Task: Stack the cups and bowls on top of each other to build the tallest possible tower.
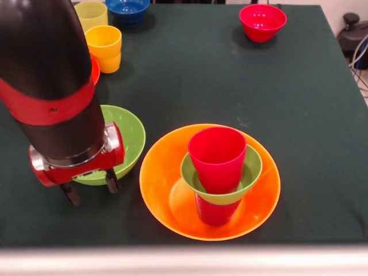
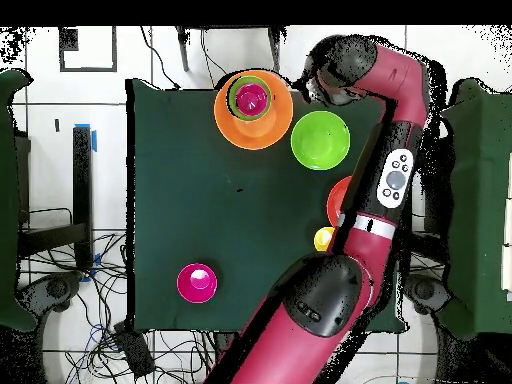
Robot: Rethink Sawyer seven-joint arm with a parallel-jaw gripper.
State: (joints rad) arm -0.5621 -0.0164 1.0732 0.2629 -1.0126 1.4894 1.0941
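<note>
The tower stands at the front middle. It is the large yellow-orange bowl [image 1: 158,172], a cup [image 1: 215,211] standing in it that looks reddish here, the small green bowl [image 1: 248,169] on that cup, and the red-pink cup [image 1: 217,154] on top. The tower shows in the overhead view [image 2: 253,100] too. My gripper [image 1: 92,188] is open and empty. It hangs low over the table at the near rim of the large green bowl [image 1: 127,133], left of the tower. The arm hides part of that bowl.
At the far left stand the pale yellow cup [image 1: 91,12], the yellow-orange cup [image 1: 103,47] and the blue bowl [image 1: 127,8]. The orange-red bowl [image 1: 95,69] peeks out behind the arm. The small red-pink bowl [image 1: 262,22] sits far right. The table's front edge [image 1: 184,238] is close.
</note>
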